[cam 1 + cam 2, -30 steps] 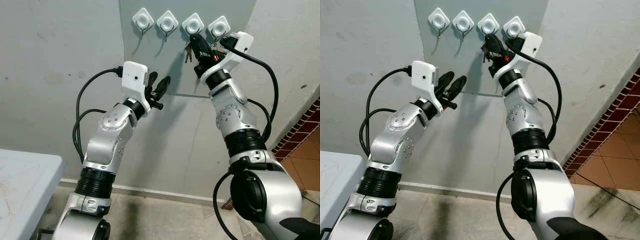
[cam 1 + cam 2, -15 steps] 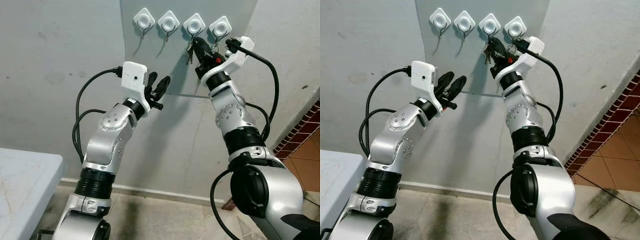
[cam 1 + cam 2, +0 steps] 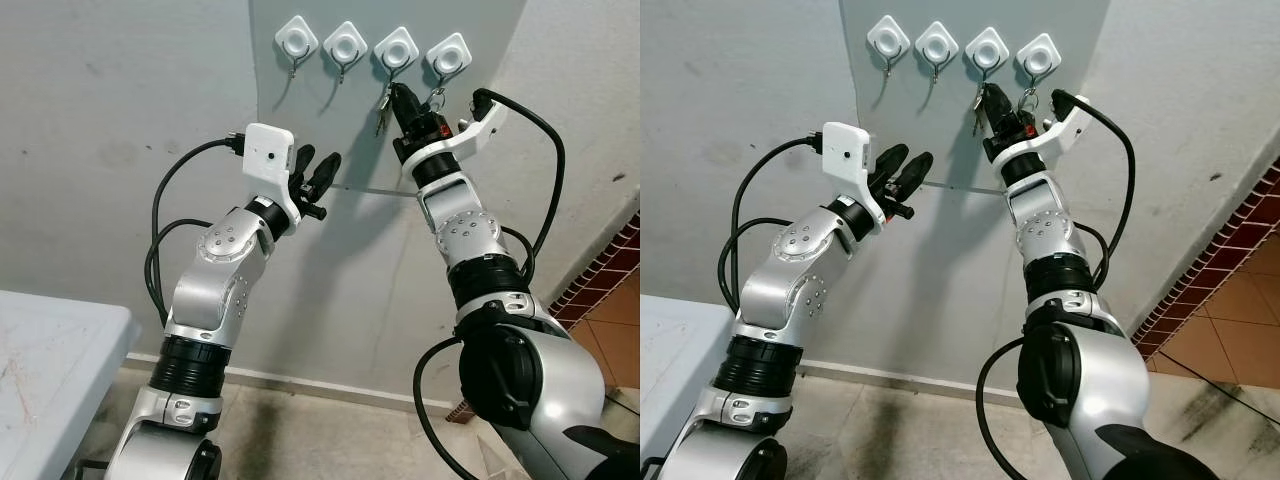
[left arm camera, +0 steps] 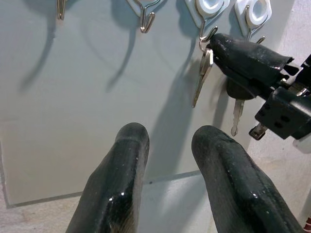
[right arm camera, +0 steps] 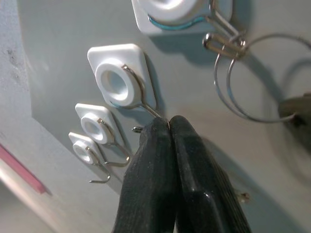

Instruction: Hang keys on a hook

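Observation:
Four white hooks sit in a row on a grey panel [image 3: 300, 120]. My right gripper [image 3: 399, 94] is raised to the third hook [image 3: 396, 48] and is shut on the keys [image 4: 203, 75]. A silver key dangles just under that hook's wire, and a dark-headed key [image 4: 236, 112] hangs below the fingers. In the right wrist view the fingertips [image 5: 160, 127] are pressed together right at the hook's wire tip. My left gripper [image 3: 318, 176] is held open in the air, lower and to the left, with nothing in it.
A thin wire ring [image 5: 248, 82] hangs from the fourth hook [image 3: 448, 54], beside my right gripper. The two left hooks [image 3: 297, 38] are bare. A white table corner [image 3: 50, 350] lies at lower left; red tiles [image 3: 615, 260] run along the right.
My right gripper has come down with the keys and turned at the wrist, bringing its fingertips to the third hook. The left arm has stayed still.

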{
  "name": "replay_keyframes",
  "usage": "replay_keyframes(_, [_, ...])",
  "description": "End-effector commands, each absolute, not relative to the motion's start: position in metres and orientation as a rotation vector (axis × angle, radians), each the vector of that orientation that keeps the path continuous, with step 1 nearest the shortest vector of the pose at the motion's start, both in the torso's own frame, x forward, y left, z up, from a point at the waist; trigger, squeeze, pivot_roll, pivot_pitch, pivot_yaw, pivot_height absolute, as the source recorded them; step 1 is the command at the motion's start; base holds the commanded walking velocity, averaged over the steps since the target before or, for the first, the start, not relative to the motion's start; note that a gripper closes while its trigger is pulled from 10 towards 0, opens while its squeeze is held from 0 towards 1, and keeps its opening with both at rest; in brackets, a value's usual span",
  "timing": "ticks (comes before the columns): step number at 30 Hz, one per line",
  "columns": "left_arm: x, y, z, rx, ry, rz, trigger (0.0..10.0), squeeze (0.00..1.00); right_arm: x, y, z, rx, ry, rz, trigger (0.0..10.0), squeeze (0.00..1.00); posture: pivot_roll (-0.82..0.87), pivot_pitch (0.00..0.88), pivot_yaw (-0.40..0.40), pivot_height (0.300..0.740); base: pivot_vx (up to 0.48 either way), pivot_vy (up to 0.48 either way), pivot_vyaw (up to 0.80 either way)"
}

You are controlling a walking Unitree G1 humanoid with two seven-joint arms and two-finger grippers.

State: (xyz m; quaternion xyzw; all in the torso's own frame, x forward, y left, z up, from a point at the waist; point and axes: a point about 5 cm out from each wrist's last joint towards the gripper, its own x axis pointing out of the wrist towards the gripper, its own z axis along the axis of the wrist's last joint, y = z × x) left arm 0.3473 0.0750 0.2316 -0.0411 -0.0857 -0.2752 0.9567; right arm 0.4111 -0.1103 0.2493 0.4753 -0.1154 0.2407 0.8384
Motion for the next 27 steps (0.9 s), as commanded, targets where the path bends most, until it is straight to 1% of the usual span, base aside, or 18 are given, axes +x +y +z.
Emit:
replay_keyframes(1, [0.345, 0.073, 0.236, -0.083, -0.186, -0.562, 10.0, 0.0, 0.411, -0.109, 0.247, 1.021, -0.226, 0.508, 10.0, 0.0, 0.1, 0.0, -0.047, 0.74, 0.0, 0.0, 0.0])
replay_keyframes(7, [0.345, 0.074, 0.235, -0.086, -0.184, -0.553, 10.0, 0.0, 0.406, -0.108, 0.227, 0.966, -0.184, 0.486, 10.0, 0.0, 0.1, 0.0, -0.049, 0.74, 0.0, 0.0, 0.0])
replay_keyframes(8, [0.345, 0.074, 0.235, -0.086, -0.184, -0.552, 10.0, 0.0, 0.406, -0.109, 0.225, 0.959, -0.179, 0.482, 10.0, 1.0, 0.1, 0.0, -0.049, 0.74, 0.0, 0.0, 0.0])
replay_keyframes(20, [0.346, 0.082, 0.217, -0.071, -0.14, -0.46, 10.0, 0.0, 0.389, -0.122, 0.181, 0.856, -0.136, 0.4, 10.0, 1.0, 0.1, 0.0, -0.048, 0.74, 0.0, 0.0, 0.0])
replay_keyframes(21, [0.346, 0.084, 0.213, -0.06, -0.132, -0.439, 10.0, 0.0, 0.385, -0.125, 0.172, 0.82, -0.13, 0.379, 10.0, 1.0, 0.1, 0.0, -0.047, 0.74, 0.0, 0.0, 0.0])
replay_keyframes(27, [0.346, 0.087, 0.205, -0.054, -0.109, -0.413, 10.0, 0.0, 0.377, -0.132, 0.164, 0.755, -0.168, 0.326, 10.0, 1.0, 0.1, 0.0, -0.045, 0.74, 0.0, 0.0, 0.0])
